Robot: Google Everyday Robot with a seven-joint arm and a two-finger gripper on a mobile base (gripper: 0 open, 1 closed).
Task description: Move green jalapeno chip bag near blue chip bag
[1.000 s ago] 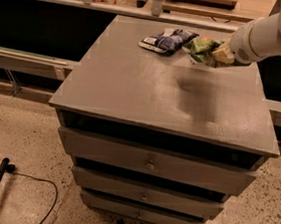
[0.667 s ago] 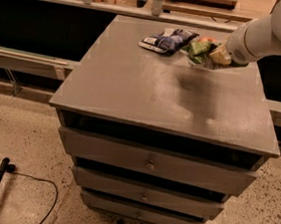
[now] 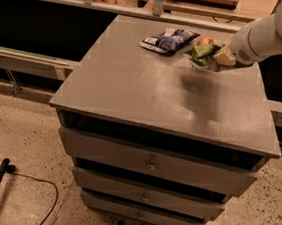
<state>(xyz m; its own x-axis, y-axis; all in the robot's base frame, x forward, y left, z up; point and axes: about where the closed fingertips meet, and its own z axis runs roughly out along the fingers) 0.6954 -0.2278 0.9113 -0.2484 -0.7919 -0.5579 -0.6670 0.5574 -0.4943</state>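
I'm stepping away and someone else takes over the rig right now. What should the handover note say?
Gripper: at the far right of the cabinet top, opening to release the green chip bag.
Blue chip bag: lying near the far edge, just left of the green bag, with a small gap between them.
Done: green bag is picked up and close to the blue one.
Left: finish opening the gripper and pull the arm back.
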